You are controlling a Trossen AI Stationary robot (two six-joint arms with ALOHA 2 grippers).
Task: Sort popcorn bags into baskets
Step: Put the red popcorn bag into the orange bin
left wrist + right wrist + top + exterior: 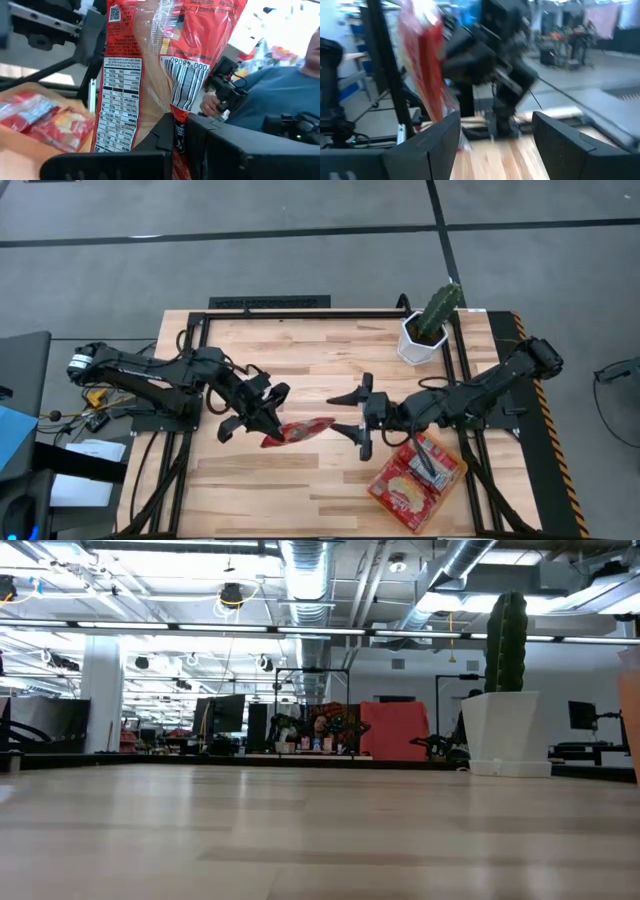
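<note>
A pale wooden tabletop (300,490) fills the overhead view, framed by black rails. Two dark arms reach inward from either side and almost meet over its middle.

Near the right front corner sits a shallow orange basket (455,477), holding two red popcorn bags (412,485). At the far right corner stands a white pot with a cactus (428,330).

The left end effector (262,416) is clenched on one end of a large red popcorn bag (300,430), which hangs above the middle of the tabletop and points toward the other arm. The right end effector (362,412) faces the bag's free end, its two fingers spread wide and released, just apart from the bag. It looks like a handover between the arms, though which way the bag is travelling cannot be told.

To do this step well, the open fingers should be centred around the bag's free edge before they close, and the left grip should hold firm until the right one is secure, because the foil is thin and slippery.

In the left wrist view the bag is glossy red foil with a crinkled clear panel, a white barcode and a nutrition table. A seated person shows beyond it.
</note>
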